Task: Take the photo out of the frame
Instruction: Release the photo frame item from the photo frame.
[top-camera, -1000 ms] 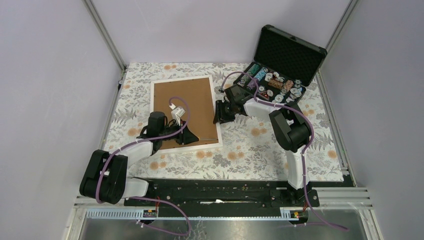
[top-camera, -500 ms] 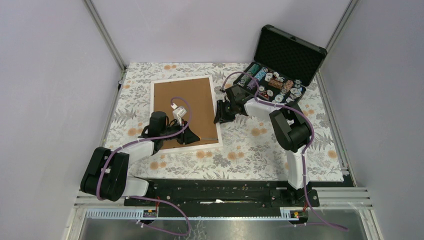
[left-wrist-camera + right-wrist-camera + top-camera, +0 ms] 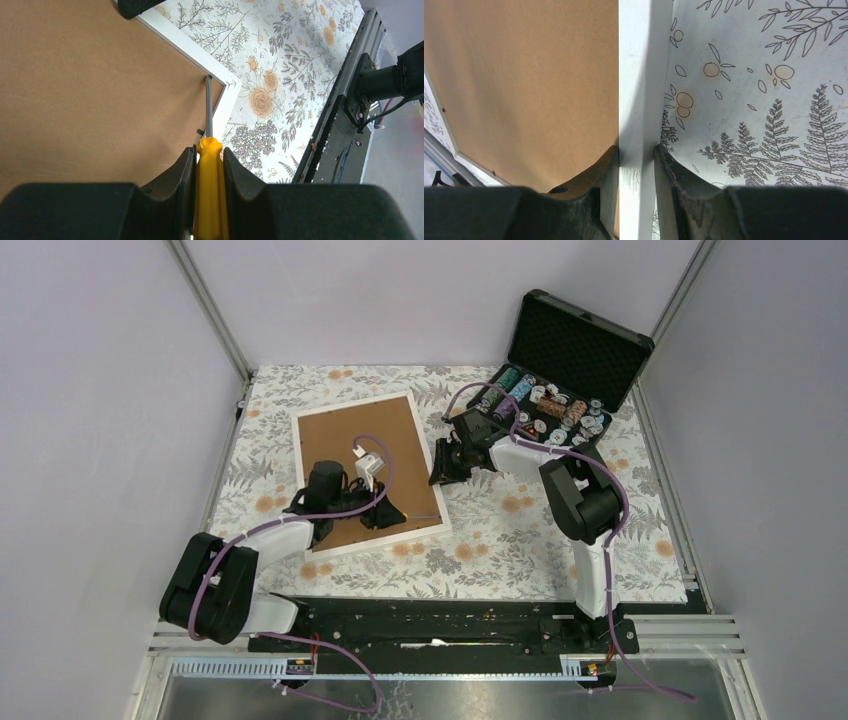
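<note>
From above, your frame (image 3: 350,440) lies brown back up on the bench (image 3: 500,540), chip case (image 3: 580,340) beyond the right arm (image 3: 575,500). Left wrist: left jaws clamp a yellow screwdriver (image 3: 210,200), tip at the frame's corner. Right wrist: right jaws pinch its white border.

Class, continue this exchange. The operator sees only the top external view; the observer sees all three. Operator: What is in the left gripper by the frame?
Observer: The left gripper is shut on a yellow-handled screwdriver.
Operator: Where is its tip?
Observer: At the frame's inner corner, where brown backing meets white border.
Operator: And the right gripper?
Observer: Its fingers straddle the white border, closed on it.
</note>
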Available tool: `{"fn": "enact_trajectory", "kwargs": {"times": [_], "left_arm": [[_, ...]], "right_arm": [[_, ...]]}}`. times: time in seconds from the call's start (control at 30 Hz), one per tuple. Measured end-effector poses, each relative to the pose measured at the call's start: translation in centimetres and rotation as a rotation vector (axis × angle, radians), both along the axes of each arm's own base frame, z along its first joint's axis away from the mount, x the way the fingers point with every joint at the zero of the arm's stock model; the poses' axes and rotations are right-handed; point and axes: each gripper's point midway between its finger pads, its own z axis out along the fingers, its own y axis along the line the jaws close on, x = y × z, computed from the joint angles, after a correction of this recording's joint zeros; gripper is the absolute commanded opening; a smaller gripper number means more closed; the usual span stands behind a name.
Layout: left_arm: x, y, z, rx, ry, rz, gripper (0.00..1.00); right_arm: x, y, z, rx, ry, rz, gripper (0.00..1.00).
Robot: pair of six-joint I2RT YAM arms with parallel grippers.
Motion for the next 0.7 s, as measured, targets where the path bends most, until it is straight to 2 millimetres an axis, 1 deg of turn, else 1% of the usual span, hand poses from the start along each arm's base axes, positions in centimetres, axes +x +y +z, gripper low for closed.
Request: {"fn": "enact_trajectory", "kwargs": {"times": [0.2,0.5,0.53,0.57,0.6,0.7], "left_arm": [[0.1,-0.9,0.5,0.031,0.024,0.007,0.00],[0.3,-3.2,2.0,0.128,0.077,0.069,0.00],[0.3,-3.4,2.1,0.136,0.090,0.080,0.00],[0.4,-3.5,2.2,0.142,0.100,0.090,0.00],[0.4,-3.5,2.3,0.147,0.109,0.095,0.00],[0.3,-3.5,2.4,0.168,0.120,0.094,0.00]], "right_arm": [[0.0,0.1,-0.1,-0.001,0.003,-0.012,0.00],[0.1,0.4,-0.1,-0.010,-0.005,-0.029,0.00],[0.1,0.4,-0.1,-0.010,-0.005,-0.029,0.04],[0.2,0.5,-0.1,-0.010,-0.006,-0.027,0.13],[0.2,0.5,-0.1,-0.009,-0.006,-0.025,0.25],[0.2,0.5,0.1,-0.014,-0.017,-0.001,0.40]]}}
